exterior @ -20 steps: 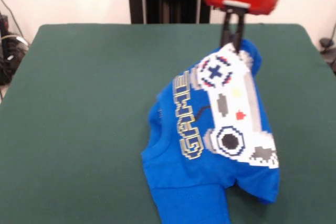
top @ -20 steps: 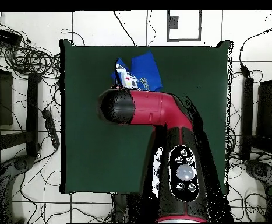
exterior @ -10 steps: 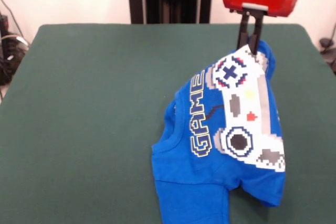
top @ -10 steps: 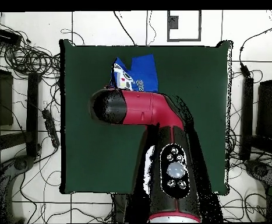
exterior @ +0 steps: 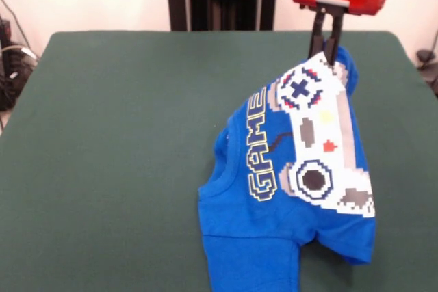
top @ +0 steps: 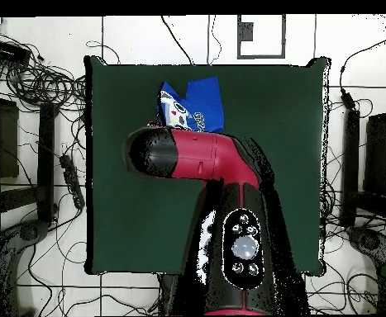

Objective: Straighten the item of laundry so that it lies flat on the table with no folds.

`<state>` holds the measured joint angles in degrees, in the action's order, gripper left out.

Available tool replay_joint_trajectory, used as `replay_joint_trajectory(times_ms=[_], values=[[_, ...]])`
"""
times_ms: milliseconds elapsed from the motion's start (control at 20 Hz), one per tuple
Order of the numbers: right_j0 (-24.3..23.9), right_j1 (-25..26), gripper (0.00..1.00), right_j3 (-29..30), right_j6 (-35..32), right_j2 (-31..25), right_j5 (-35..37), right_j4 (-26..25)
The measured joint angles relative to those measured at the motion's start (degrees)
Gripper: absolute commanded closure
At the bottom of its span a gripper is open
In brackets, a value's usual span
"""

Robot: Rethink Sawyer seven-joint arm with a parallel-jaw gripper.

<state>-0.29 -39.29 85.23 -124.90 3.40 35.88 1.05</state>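
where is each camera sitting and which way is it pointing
Front view: sits across the table, facing the robot; shows the red wrist and the claw shut on the blue T-shirt, lifting one end.
Overhead view: sits above, looking straight down; shows the red and black arm covering much of the table, with the T-shirt partly hidden beyond it.
Shared: the table, the T-shirt and the arm.
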Motion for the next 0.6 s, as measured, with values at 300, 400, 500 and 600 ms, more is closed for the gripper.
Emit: replay_joint_trajectory(times_ms=[300, 400, 500, 600], values=[[2.83, -0.06, 1.00, 0.15, 0.00, 1.81, 0.01, 0.46], [3.31, -0.06, 1.00, 0.27, 0.00, 2.02, 0.01, 0.46], [3.78, -0.06, 1.00, 0.29, 0.00, 2.34, 0.00, 0.46], [4.03, -0.06, 1.00, 0.29, 0.00, 2.64, 0.00, 0.46]])
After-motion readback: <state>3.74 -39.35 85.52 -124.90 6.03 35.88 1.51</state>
